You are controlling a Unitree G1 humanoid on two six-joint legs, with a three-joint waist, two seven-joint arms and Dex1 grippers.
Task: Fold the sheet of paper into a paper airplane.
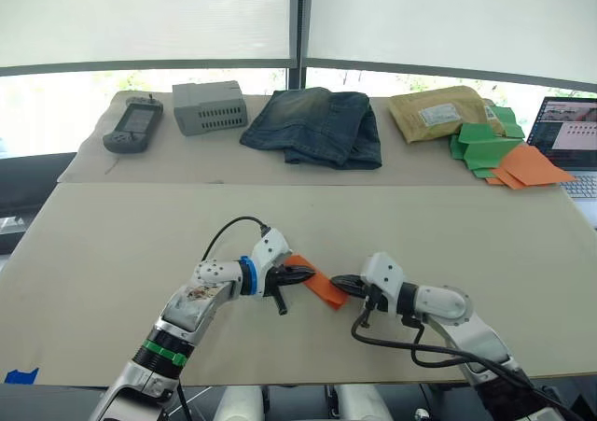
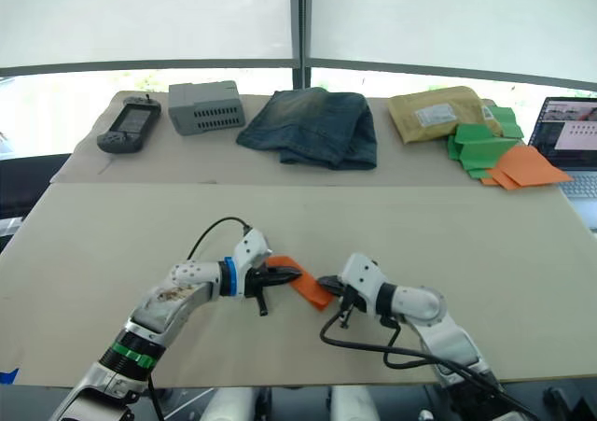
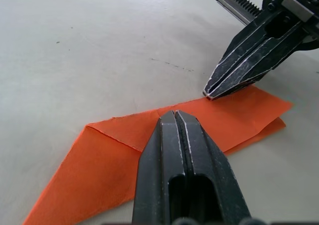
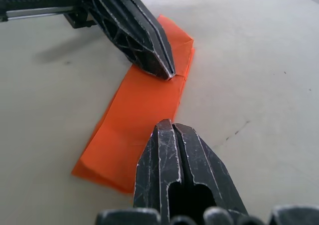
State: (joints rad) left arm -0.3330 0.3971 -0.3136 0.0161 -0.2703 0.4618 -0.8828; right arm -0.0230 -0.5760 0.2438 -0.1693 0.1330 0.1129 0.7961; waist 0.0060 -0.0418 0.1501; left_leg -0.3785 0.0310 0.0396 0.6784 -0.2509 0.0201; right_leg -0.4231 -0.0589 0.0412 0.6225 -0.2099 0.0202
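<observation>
Paper folded, flat — both closed hands pressing; underside creases hidden.

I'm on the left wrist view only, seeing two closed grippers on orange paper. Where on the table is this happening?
Observer: Near the middle of the front section of the table. The sheet of paper lies flat between the left gripper and the right gripper.
Operator: Any other orange paper around?
Observer: Yes, paler orange folded papers at the far right, beside green folded papers.
Operator: What's straight behind the work area?
Observer: Folded jeans, at the middle of the far side.
</observation>
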